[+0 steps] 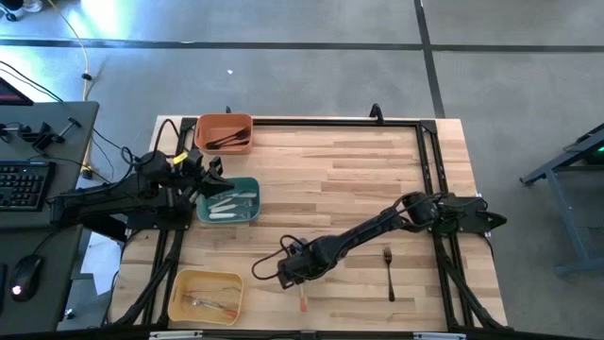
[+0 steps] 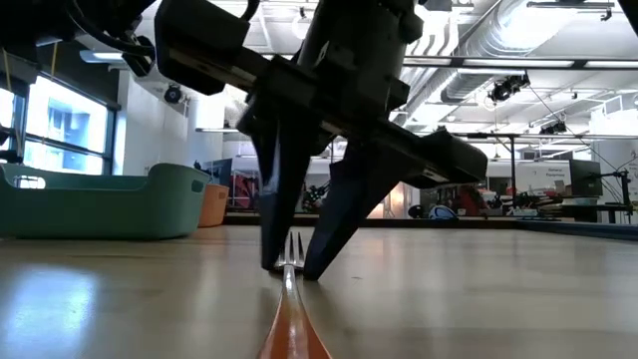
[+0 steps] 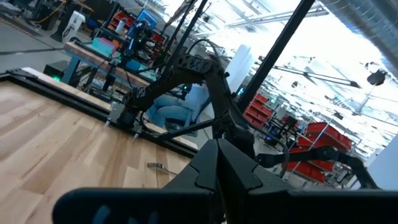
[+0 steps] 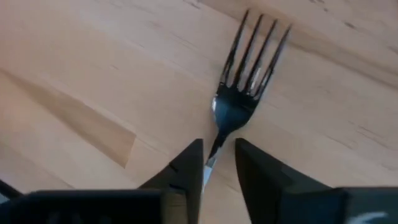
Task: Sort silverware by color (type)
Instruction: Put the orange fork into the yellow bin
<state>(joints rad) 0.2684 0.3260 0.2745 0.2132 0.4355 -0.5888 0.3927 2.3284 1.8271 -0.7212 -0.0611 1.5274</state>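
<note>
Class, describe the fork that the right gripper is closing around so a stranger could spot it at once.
Find the wooden table, then its near edge between the yellow bin and the black fork. There the right gripper straddles the orange-handled fork; it is the only loose one with a silver head and orange handle.

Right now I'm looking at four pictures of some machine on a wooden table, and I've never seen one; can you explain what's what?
It is a robot with two dark arms, each ending in a two-fingered pincer. One picture looks down from above, one looks level across the table, and two come from cameras on the wrists. The right pincer is down at the table, its fingers astride the neck of an orange-handled fork, not yet clamped. The left pincer waits, shut, beside a teal bin of white-handled silverware. An orange bin holds black pieces, a yellow bin orange-handled ones. A black fork lies loose.
</note>
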